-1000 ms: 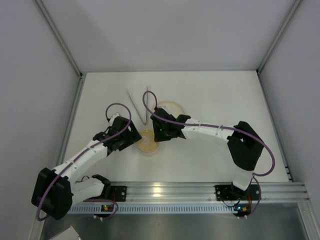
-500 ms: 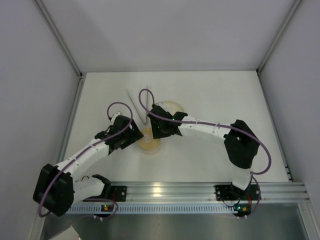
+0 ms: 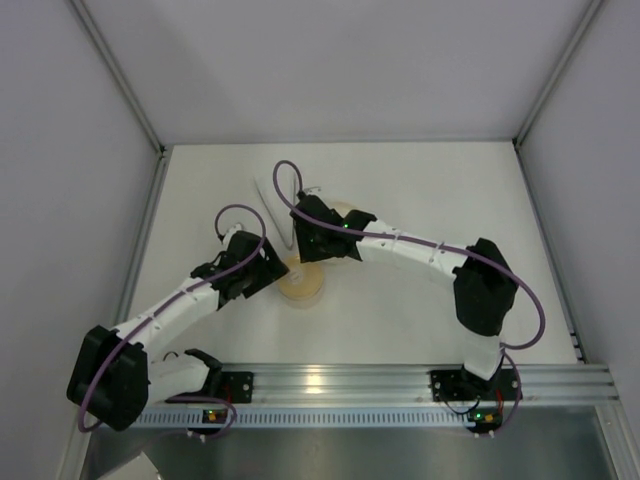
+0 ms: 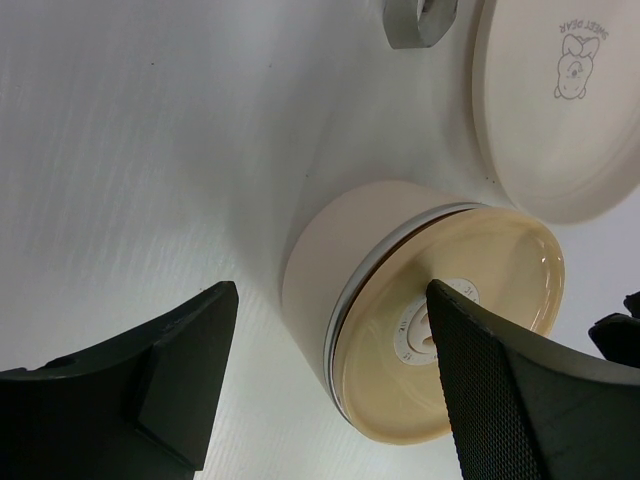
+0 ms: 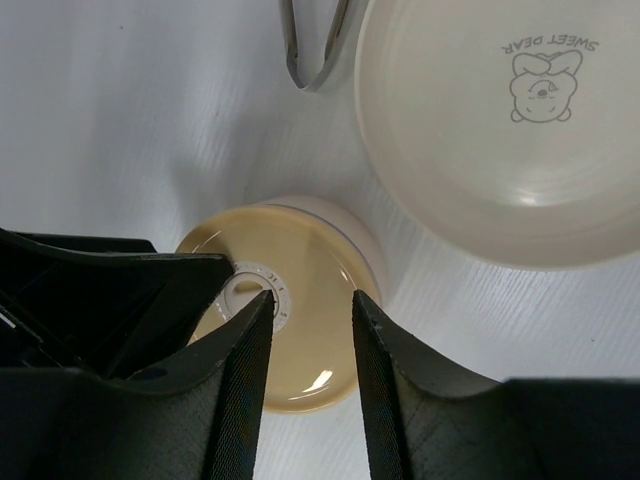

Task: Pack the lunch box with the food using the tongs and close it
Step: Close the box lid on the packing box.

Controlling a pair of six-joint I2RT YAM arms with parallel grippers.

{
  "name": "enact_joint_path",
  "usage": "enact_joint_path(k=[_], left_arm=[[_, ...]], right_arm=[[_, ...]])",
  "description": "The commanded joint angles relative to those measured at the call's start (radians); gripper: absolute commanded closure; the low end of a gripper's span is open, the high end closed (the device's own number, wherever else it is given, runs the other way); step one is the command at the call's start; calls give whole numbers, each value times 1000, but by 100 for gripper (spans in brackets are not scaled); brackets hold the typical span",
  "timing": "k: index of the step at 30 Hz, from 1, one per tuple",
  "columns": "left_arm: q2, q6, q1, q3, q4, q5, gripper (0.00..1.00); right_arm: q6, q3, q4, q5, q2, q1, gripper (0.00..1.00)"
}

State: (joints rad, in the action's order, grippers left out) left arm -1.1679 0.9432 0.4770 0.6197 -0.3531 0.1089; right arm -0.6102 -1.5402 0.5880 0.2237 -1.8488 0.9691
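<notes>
The lunch box (image 3: 300, 284) stands upright with its flat tan lid (image 5: 290, 320) sitting on top. My left gripper (image 4: 335, 290) is open and straddles the box's rim. Its left finger stands clear of the wall, and its right finger (image 4: 500, 400) overlaps the lid's edge. My right gripper (image 5: 313, 297) hovers above the lid, open, with nothing between its fingers. The tongs (image 3: 268, 205) lie on the table beyond the box, their joined end (image 5: 315, 40) beside the plate. No food shows in any view.
A wide cream plate (image 5: 500, 130) with a bear print lies empty to the right of the tongs, just beyond the box; in the top view the right arm (image 3: 400, 250) covers most of it. White walls enclose the table on three sides.
My right gripper has lifted off the lid and drawn back toward the far side, its jaws a little wider. The lid stays on the box. The left gripper has barely moved.
</notes>
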Motion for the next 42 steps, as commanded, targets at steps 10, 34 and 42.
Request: enact_joint_path(k=[10, 34, 42], left_arm=[[-45, -40, 3, -63, -179, 29, 20], [54, -58, 3, 18, -282, 86, 19], [71, -213, 3, 436, -417, 155, 9]], right_arm=[[-5, 23, -47, -66, -78, -10, 69], [3, 62, -74, -78, 63, -17, 70], [43, 14, -40, 23, 293, -75, 66]])
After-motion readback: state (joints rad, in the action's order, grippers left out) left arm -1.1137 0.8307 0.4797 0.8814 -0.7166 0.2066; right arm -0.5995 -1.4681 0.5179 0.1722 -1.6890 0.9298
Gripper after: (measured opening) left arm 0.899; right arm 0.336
